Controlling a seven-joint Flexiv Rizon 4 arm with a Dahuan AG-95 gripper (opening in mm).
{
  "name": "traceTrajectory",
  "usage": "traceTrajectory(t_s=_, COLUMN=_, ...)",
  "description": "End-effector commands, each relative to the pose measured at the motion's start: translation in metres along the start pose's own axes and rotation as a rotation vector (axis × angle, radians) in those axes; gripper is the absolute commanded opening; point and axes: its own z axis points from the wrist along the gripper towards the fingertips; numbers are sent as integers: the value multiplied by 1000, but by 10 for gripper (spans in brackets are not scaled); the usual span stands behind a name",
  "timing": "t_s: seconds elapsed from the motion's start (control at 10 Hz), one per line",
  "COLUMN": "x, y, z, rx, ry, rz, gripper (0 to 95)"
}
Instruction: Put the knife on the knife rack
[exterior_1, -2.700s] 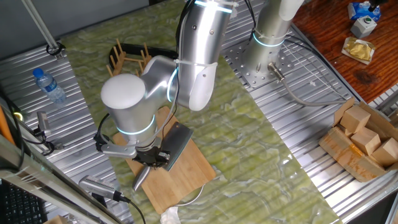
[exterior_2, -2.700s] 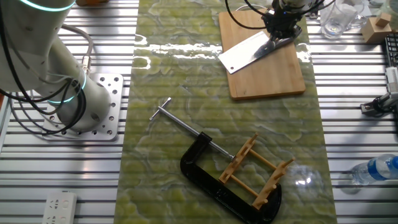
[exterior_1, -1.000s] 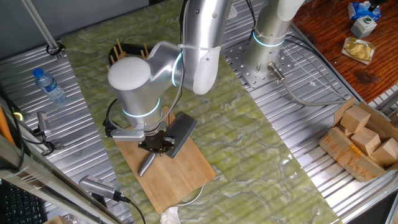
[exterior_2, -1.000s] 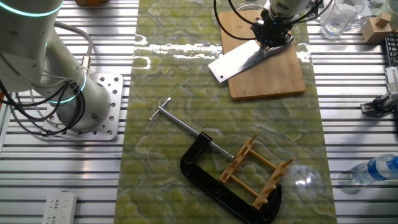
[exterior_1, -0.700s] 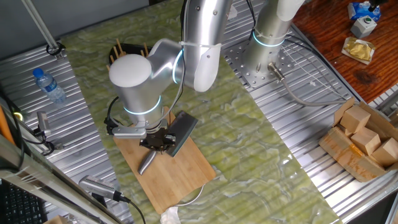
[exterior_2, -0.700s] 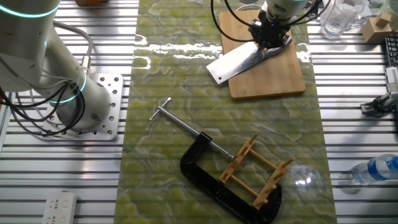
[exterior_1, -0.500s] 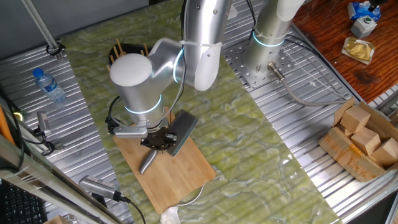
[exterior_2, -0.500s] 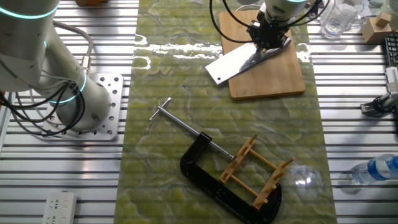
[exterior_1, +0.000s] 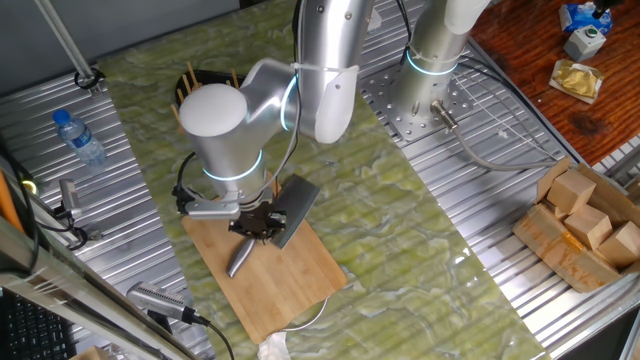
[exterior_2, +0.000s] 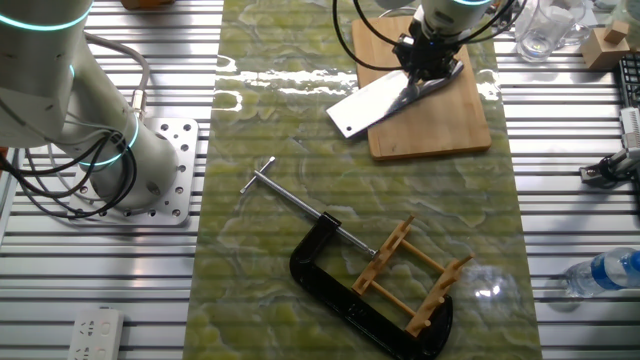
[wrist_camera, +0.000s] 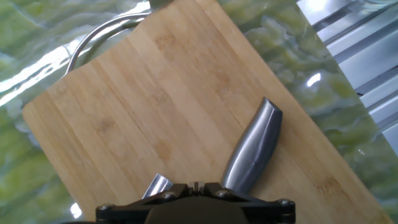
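Gripper (exterior_2: 428, 62) was clamped on the knife (exterior_2: 372, 99) near the handle end, over the cutting board (exterior_2: 432, 115). Blade stuck out past the board's left edge, above the green mat (exterior_2: 290, 250). Knife rack (exterior_2: 412, 277) sat well apart at the near end, inside the black C-clamp (exterior_2: 345, 300). 1 water bottle (exterior_2: 605, 272) lay far right.

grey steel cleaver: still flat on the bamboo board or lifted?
Still flat on the bamboo board. The grey steel cleaver is in the gripper, jaws shut at the blade-handle junction, blade jutting past the bamboo cutting board edge, handle on the board in the hand view.
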Motion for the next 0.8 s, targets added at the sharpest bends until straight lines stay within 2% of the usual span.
traceTrajectory(t_s=0.1, x=3, y=2, z=-1, rx=0, ry=0, rz=-2, gripper=0)
traceTrajectory(t_s=0.2, x=5, y=4, z=-6, rx=-6, ry=10, rz=-8, gripper=0)
traceTrajectory(t_s=0.8, x=9, y=9, z=-8, rx=-16, ry=2, rz=20, gripper=0)
